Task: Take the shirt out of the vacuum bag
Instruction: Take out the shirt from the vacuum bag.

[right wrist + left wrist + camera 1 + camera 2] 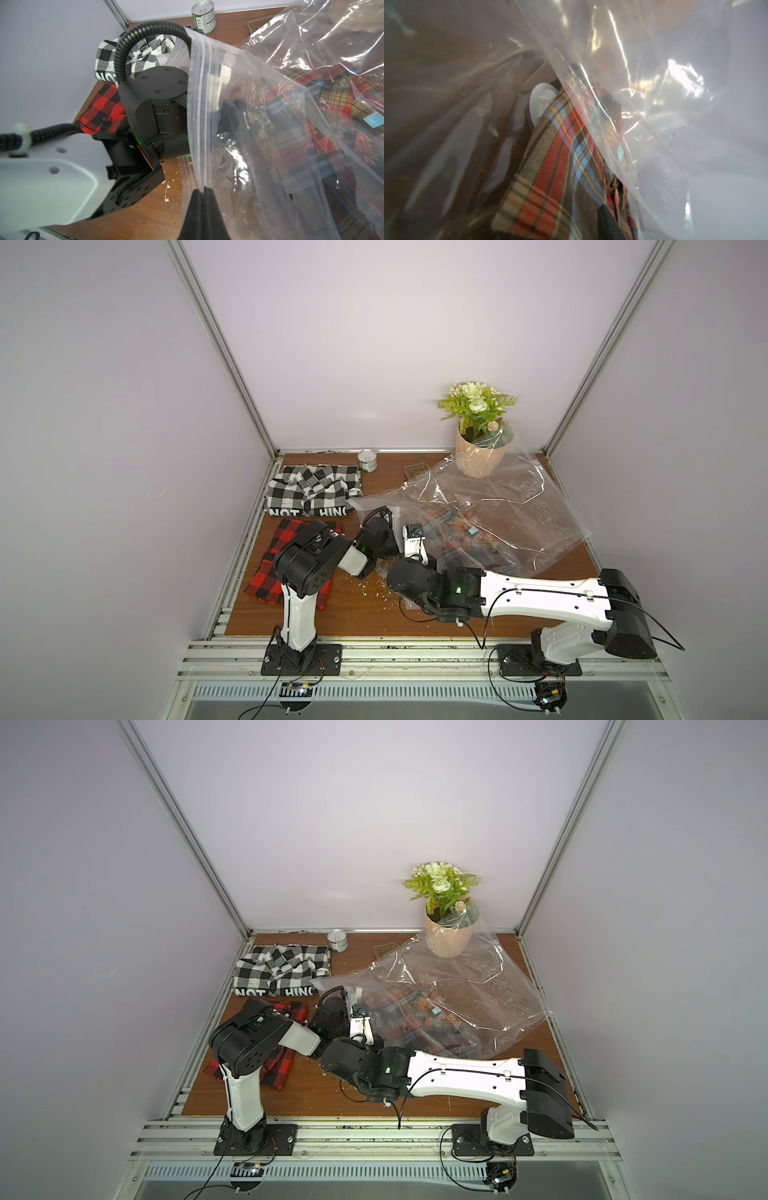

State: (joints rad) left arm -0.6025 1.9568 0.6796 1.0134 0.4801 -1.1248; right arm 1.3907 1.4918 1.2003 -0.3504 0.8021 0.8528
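Note:
The clear crinkly vacuum bag (515,506) lies across the right half of the table, its mouth toward my arms. Inside it is the shirt (461,531), a red, tan and blue plaid. My left arm reaches in through the mouth. In the left wrist view my left gripper (583,218) is inside the bag, with a fold of the shirt (550,166) bunched between its fingers (608,224). The bag's round white valve (539,104) shows behind. My right gripper (203,188) is shut on the zip-seal edge (197,104) and holds it up off the table.
A black-and-white check shirt (311,489) lies at the back left. A red-and-black check cloth (286,568) lies partly under my left arm. A tin can (368,460) and a flower pot (480,456) stand by the back wall, with the bag's far end around the pot. White crumbs (374,593) dot the table.

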